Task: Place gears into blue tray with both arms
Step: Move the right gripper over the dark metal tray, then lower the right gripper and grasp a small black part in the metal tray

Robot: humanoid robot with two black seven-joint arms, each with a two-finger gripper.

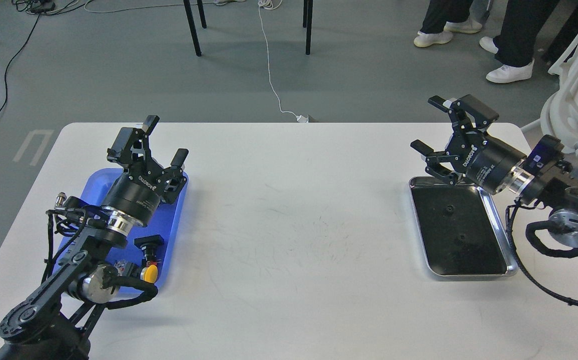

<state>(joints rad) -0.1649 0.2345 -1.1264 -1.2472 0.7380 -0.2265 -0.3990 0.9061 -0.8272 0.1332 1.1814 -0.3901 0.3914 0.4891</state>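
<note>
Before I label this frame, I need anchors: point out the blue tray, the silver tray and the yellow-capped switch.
blue tray (177,210): head view, bare right rim.
silver tray (500,216): head view, right metal rim.
yellow-capped switch (149,273): head view, yellow cap.

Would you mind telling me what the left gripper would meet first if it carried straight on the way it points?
Nothing, apparently: the left gripper, open, points up and away over the white table, beyond the blue tray. Depth is uncertain.

Glossy blue plastic tray (176,220); shiny metal tray (500,222), matt black inside; scuffed white table (294,225).
</note>
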